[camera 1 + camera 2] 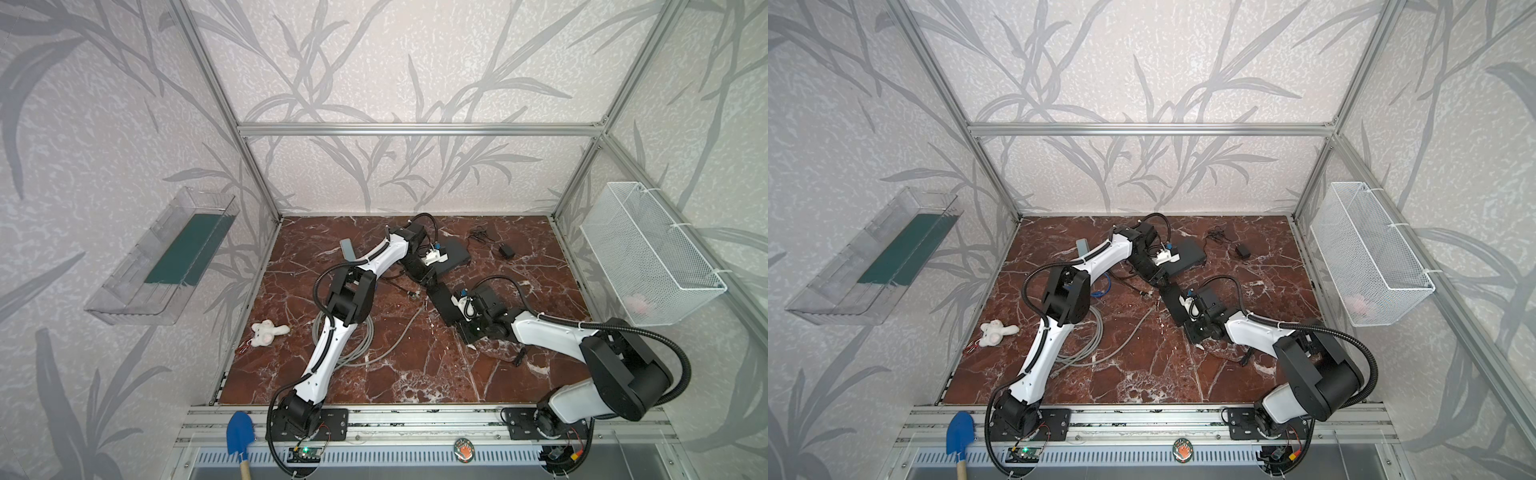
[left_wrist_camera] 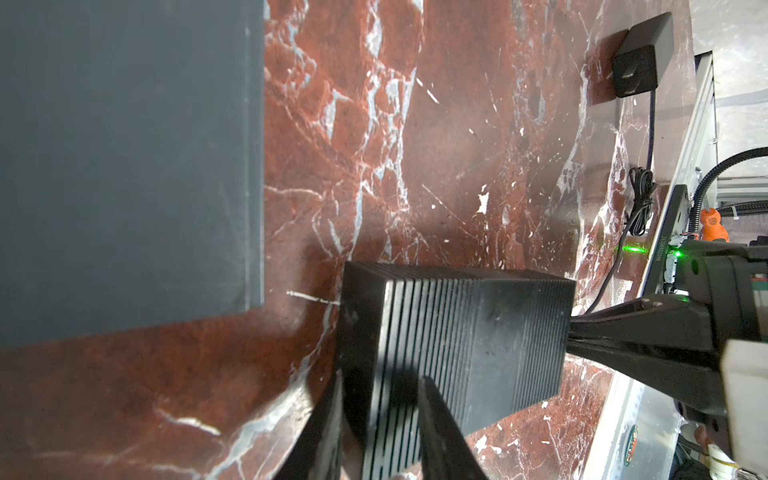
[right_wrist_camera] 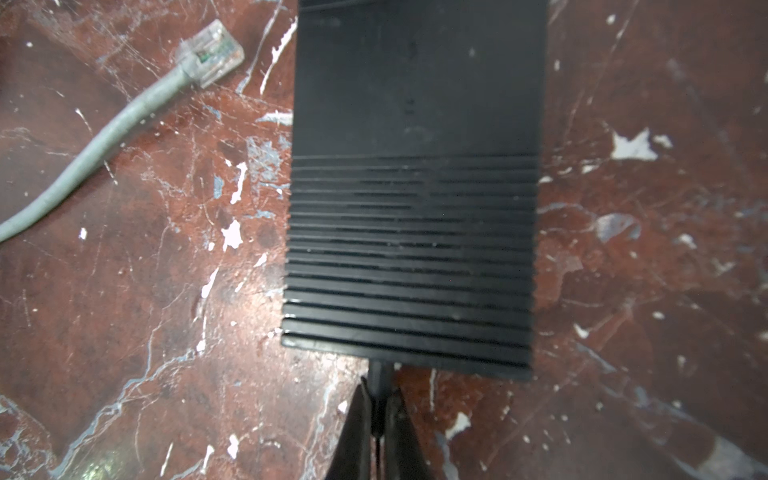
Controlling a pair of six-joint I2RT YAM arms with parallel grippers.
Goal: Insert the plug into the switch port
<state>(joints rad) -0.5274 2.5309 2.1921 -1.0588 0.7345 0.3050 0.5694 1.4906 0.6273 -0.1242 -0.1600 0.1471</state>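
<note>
Right wrist view shows the right gripper (image 3: 379,395) clamped tight on the black plug (image 3: 380,371), whose tip meets the ribbed edge of the switch (image 3: 411,208) on the marble table (image 3: 145,291), while the left gripper (image 2: 380,378) straddles the switch's opposite end with narrow jaws, and whether it actually grips cannot be told.

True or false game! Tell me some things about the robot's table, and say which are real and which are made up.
The right claw pinches a thin black plug at the ribbed black box's edge. True.
A claw holds the grey cable. False: it lies loose on the marble table.
A white plush toy lies on the table. True.
The blue shovel lies on the marble. False: it stands at the front rail, off the marble.
</note>
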